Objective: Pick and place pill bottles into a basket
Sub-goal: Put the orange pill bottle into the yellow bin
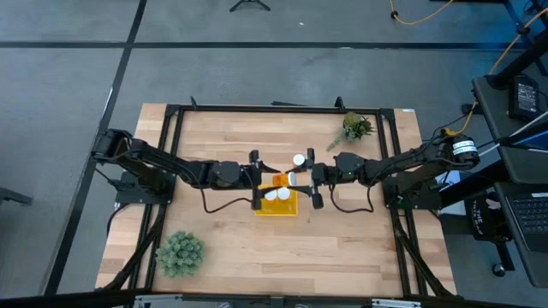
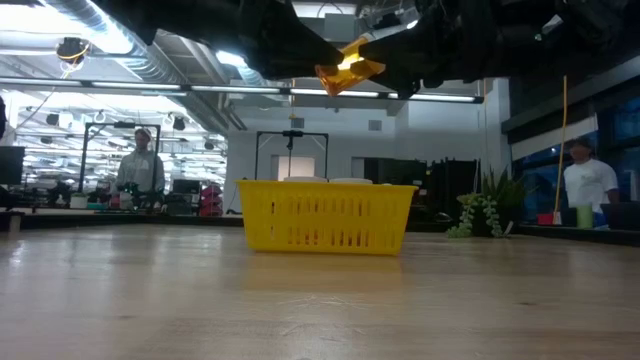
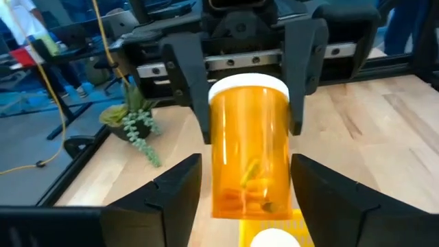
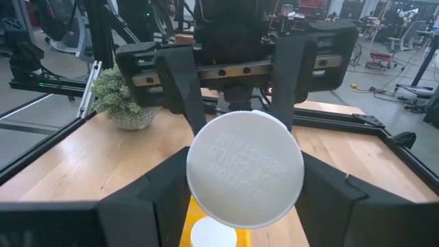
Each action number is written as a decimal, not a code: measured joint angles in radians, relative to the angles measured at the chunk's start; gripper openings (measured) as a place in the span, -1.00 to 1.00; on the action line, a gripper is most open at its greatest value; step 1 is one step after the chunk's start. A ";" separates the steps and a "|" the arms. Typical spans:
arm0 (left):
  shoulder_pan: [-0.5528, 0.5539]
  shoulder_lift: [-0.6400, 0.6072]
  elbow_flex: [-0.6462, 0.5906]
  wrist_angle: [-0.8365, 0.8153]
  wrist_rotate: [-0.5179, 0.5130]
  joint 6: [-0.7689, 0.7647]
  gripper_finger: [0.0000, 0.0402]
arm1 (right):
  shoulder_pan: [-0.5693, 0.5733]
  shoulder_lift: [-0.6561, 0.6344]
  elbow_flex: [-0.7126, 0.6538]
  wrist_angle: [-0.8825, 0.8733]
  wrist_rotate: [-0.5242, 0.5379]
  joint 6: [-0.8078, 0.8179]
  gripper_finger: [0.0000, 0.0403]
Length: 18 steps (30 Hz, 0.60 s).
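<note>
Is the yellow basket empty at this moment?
No, the high view shows the white caps of two pill bottles already sitting inside the basket.

Even overhead light falls on the table [image 1: 223, 248], with only soft shadows under the arms. From table height, ceiling strip lights [image 2: 120, 60] glare at 10 o'clock and the arms at 12 o'clock show as dark silhouettes. An orange pill bottle [image 3: 248, 154] glows translucent and sharp, while the room behind it is blurred; its white cap [image 4: 245, 169] fills the right wrist view, slightly soft.
</note>
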 joint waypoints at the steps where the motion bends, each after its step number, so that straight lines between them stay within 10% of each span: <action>1: 0.000 -0.005 0.000 -0.001 -0.006 0.000 0.11 | 0.000 0.000 0.000 0.000 0.001 -0.001 0.10; 18: -0.048 -0.248 0.000 -0.342 -0.016 -0.015 0.25 | 0.011 0.000 0.003 -0.101 -0.002 0.119 0.10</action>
